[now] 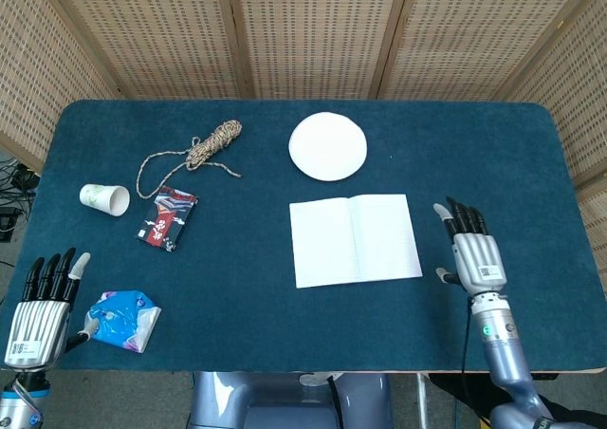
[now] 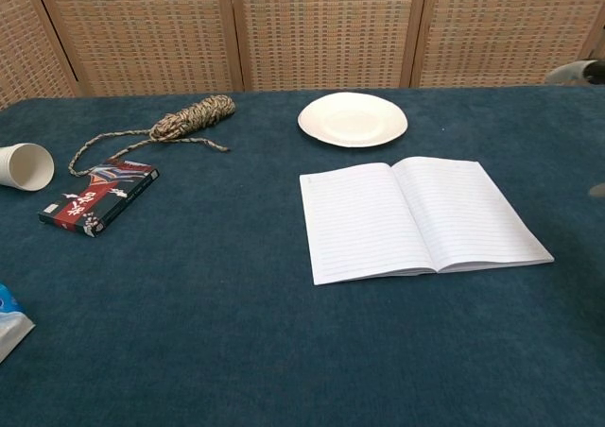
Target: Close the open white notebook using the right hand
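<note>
The white notebook lies open and flat on the blue table, both lined pages showing, right of centre. My right hand hovers just right of the notebook's right edge, fingers straight and apart, holding nothing; it does not touch the pages. In the chest view only its fingertips show at the right border. My left hand hovers at the near left corner, fingers spread and empty, beside a crumpled blue and white packet.
A white plate sits just beyond the notebook. Further left lie a coil of rope, a red and black box and a tipped paper cup. Wicker screens stand behind the table's far edge.
</note>
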Tool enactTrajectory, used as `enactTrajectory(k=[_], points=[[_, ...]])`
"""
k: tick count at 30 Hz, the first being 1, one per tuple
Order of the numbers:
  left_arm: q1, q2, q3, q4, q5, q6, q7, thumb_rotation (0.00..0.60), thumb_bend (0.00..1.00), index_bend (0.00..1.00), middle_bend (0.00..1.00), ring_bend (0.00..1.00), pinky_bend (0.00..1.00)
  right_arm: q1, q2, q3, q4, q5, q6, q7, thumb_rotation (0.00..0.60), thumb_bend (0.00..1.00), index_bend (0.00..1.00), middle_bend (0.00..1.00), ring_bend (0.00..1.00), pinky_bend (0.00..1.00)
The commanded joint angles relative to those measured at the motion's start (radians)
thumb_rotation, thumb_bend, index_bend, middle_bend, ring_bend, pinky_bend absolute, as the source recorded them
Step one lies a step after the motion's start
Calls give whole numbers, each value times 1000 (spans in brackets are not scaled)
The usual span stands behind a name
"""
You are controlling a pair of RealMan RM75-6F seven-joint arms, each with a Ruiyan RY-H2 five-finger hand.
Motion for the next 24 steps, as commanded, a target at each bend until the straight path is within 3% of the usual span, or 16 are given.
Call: enactTrajectory(k=[1, 13, 24], points=[[-5, -3, -7, 5, -14, -7, -4, 600, 150, 0, 0, 0, 0, 54, -76, 24, -30, 64, -13, -93, 600, 221, 0, 0, 0, 0], [-13, 4, -18, 13, -50, -15, -34, 600, 152, 0, 0, 0, 0, 156, -273, 27, -43, 150, 31, -269, 600, 240, 0, 0, 0, 0], [-16, 11, -19, 20, -71, -18, -61, 600, 152, 0, 0, 0, 0, 206, -406, 6, 36, 187, 35, -300, 600, 298, 0, 0, 0, 0]])
